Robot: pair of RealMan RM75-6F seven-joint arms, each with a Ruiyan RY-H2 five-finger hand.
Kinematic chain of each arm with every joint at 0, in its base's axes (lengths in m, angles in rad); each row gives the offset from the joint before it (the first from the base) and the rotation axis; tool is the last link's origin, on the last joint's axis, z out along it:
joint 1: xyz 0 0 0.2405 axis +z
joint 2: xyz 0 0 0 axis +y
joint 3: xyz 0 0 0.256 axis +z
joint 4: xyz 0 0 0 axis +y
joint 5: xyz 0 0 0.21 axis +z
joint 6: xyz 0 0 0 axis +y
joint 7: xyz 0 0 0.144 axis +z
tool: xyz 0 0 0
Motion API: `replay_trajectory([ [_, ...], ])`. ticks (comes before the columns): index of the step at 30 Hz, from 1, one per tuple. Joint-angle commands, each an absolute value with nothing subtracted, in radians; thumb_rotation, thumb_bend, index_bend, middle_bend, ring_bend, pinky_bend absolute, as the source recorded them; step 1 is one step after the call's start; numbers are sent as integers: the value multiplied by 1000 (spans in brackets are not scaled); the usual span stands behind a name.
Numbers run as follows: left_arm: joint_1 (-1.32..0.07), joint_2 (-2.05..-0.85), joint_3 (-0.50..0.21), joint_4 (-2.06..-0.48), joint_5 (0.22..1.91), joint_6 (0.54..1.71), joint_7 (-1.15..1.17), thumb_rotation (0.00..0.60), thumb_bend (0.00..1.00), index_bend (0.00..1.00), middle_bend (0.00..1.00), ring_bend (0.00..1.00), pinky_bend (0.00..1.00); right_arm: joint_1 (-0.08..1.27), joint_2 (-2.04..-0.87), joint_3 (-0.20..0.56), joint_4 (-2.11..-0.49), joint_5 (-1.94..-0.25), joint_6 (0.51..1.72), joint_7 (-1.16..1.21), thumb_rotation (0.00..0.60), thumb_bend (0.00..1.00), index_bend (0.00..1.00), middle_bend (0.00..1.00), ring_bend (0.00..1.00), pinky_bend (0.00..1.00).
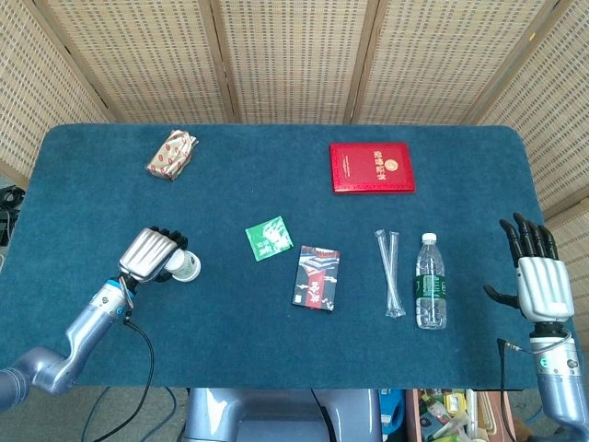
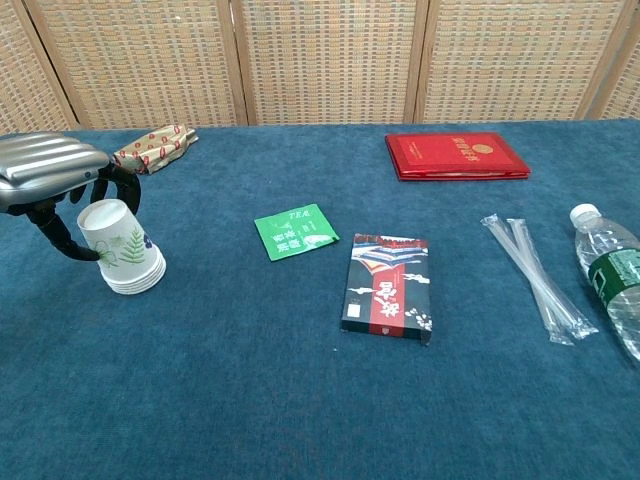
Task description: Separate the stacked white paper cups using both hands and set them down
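From the head view, the left hand (image 1: 153, 255) is curling its fingers around the stack of white paper cups (image 1: 184, 267), left of the green tea sachet (image 1: 269, 238). The right hand (image 1: 538, 281) is hanging spread and empty, right of the clear plastic water bottle (image 1: 430, 281).

From the chest view, the left hand (image 2: 52, 172) is arching over the upside-down stack (image 2: 122, 248), with a dark thumb (image 2: 60, 235) and fingers touching its sides.

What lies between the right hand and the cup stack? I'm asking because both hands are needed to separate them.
Several things lie flat on the table between the right hand and the cup stack: the water bottle, the straws, the dark box and the green tea packet. The hand could probably pass above them.
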State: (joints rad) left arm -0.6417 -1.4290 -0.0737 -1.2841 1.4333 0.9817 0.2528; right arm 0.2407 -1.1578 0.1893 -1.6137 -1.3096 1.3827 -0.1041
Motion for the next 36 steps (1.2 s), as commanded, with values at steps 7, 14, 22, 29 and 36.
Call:
replay_trajectory([
  [7, -630, -1429, -116, -1281, 1411, 1026, 92, 600, 169, 477, 472, 504, 514, 244, -1158, 188, -1610, -1309, 1372, -100, 600, 0, 0, 0, 0, 0],
  [14, -611, -1434, -221, -1336, 1338, 1044, -361, 600, 169, 477, 471, 504, 515, 252, -1175, 193, -1575, -1347, 1382, -41, 600, 0, 48, 0, 0, 0],
  [22, -692, -1457, -300, -1337, 1285, 847, -769, 600, 169, 478, 471, 504, 514, 290, -1271, 184, -1360, -1553, 1498, 173, 600, 0, 188, 69, 0, 0],
  [29, -815, -1532, -364, -1286, 1272, 694, -948, 600, 169, 478, 471, 504, 514, 362, -1294, 165, -1227, -1697, 1538, 264, 600, 42, 266, 131, 0, 0],
  [36, -900, -1628, -402, -1236, 1262, 610, -1069, 600, 169, 478, 471, 504, 514, 445, -1308, 155, -1148, -1811, 1570, 322, 600, 108, 328, 171, 3, 0],
])
